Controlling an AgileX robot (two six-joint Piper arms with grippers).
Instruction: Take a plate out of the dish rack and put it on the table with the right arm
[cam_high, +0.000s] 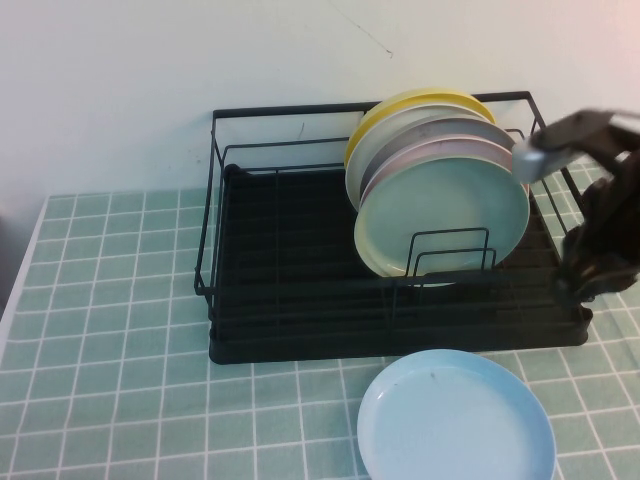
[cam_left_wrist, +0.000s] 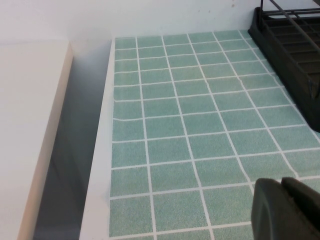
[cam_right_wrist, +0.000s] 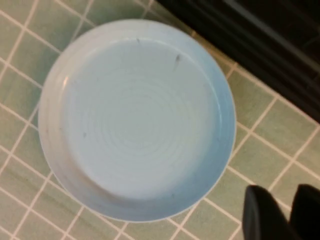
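The light sky-blue plate (cam_high: 455, 420) lies flat on the green tiled table (cam_high: 120, 300), just in front of the black dish rack (cam_high: 300, 340). It fills the right wrist view (cam_right_wrist: 135, 120), upright and free of any grip. My right gripper (cam_right_wrist: 285, 192) hovers beside the plate's rim, fingers slightly apart and empty. In the high view the right arm (cam_high: 600, 240) hangs over the rack's right end. My left gripper (cam_left_wrist: 281, 181) is shut and empty, held well above the table, facing the bare tiles to the left of the rack (cam_left_wrist: 290, 45).
Several plates stand on edge in the rack's right half: a pale mint-green one (cam_high: 440, 215) in front, a pink-rimmed one (cam_high: 440, 150) and a yellow one (cam_high: 420, 100) behind. The rack's left half holds nothing. The table's left edge (cam_left_wrist: 100, 165) drops off.
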